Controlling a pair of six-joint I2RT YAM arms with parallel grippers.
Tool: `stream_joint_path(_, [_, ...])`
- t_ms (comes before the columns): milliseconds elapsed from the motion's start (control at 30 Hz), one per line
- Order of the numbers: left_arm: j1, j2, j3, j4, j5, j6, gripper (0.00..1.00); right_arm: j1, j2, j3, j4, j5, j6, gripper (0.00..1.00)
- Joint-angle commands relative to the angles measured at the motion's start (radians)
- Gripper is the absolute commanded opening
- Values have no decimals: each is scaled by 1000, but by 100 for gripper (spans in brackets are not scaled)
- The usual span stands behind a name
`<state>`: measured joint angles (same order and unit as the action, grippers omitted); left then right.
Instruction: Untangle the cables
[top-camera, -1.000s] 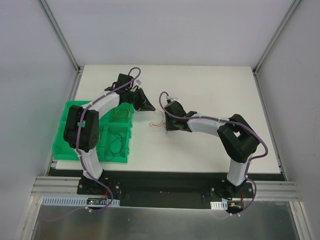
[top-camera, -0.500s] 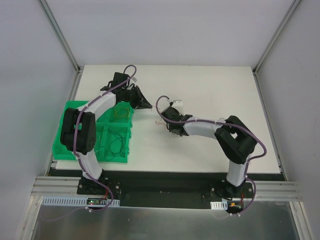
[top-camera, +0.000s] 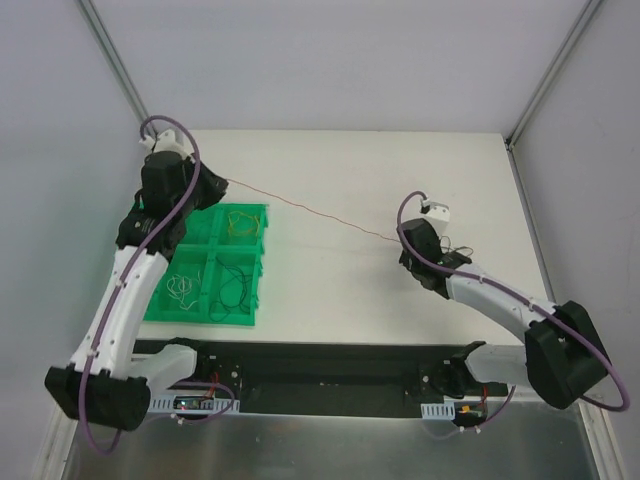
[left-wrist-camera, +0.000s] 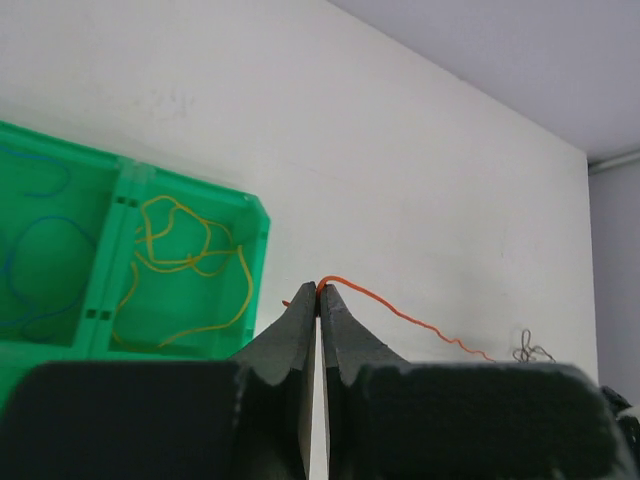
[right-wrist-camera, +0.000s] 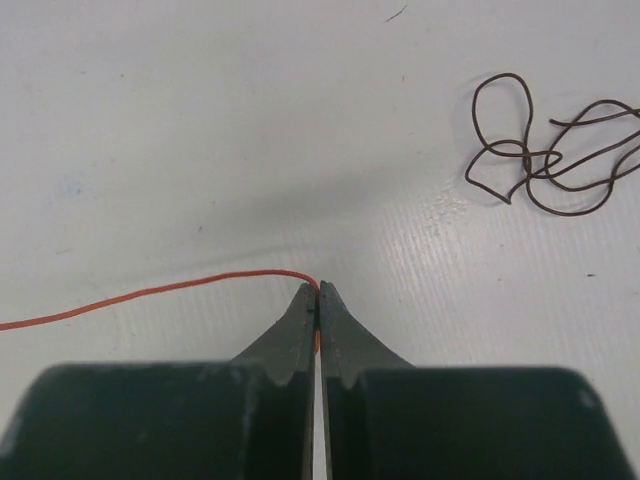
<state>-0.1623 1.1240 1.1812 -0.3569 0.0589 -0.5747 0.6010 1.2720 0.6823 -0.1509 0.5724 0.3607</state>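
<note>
Thin red wire (top-camera: 300, 207) runs nearly straight over the white table (top-camera: 400, 170), long axis diagonal: far-left end at L gripper (left-wrist-camera: 318, 298), near-right end at R gripper (right-wrist-camera: 317, 300). Both grippers are pinched tight on it, one per end. Dark wire wad (right-wrist-camera: 550, 150) lies loose on the table near R gripper, not touching the red. Green bin (top-camera: 255, 312) by L arm holds yellow wire (left-wrist-camera: 190, 250) and a black wire (top-camera: 232, 285) in separate compartments.

Red cable (top-camera: 310, 210) taut, the others slack.
Pinched in my left gripper (left-wrist-camera: 318, 292) just beyond the green tray (left-wrist-camera: 259, 262), it runs straight to my right gripper (right-wrist-camera: 317, 295), well away; a dark cable (right-wrist-camera: 545, 150) curls there, a yellow cable (left-wrist-camera: 190, 265) coils inside the tray.
</note>
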Motion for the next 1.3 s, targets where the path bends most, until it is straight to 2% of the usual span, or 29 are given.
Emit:
stream_joint_path(0, [15,-139,-66,-57,-215,61,0,-39,-88,-73,178,-123,-97,0])
stream_joint_path(133, [14,-211,-75,-85,-212,58,0,-61,-132,-99,235,-152,-141,0])
stream_joint_path(300, [14,-204,-23,-165,-251,101,0,-142,-184,-173,257,-213,-103,0])
stream_joint_path(433, [1,-150,3,-171,-75,81,0,-155,-226,-210,309,-334,-106,0])
stream_joint_path(467, [-20,-120,15,-168,-15,82,0,-156,-221,-205,316,-371,-126,0])
stream_joint_path(500, [-87,-72,37,-168,24,99,0,-155,-212,-195,314,-405,-143,0])
stream_joint_path(600, [-302,87,112,-180,16,179,0,-153,-169,-158,313,-558,-201,0])
stream_joint_path(700, [-417,218,130,-177,45,142,0,-152,-105,-136,353,-786,-246,0])
stream_joint_path(767, [-459,313,136,-175,88,130,0,-149,-54,-104,366,-903,-255,0])
stream_joint_path(867, [-497,417,136,-174,134,134,0,-141,15,-78,369,-937,-244,0])
stream_joint_path(1100, [-566,545,120,-108,265,153,0,-142,202,17,338,-1121,-229,0])
stream_joint_path(1267, [-586,588,107,-22,340,131,10,-142,245,36,346,-1165,-210,0])
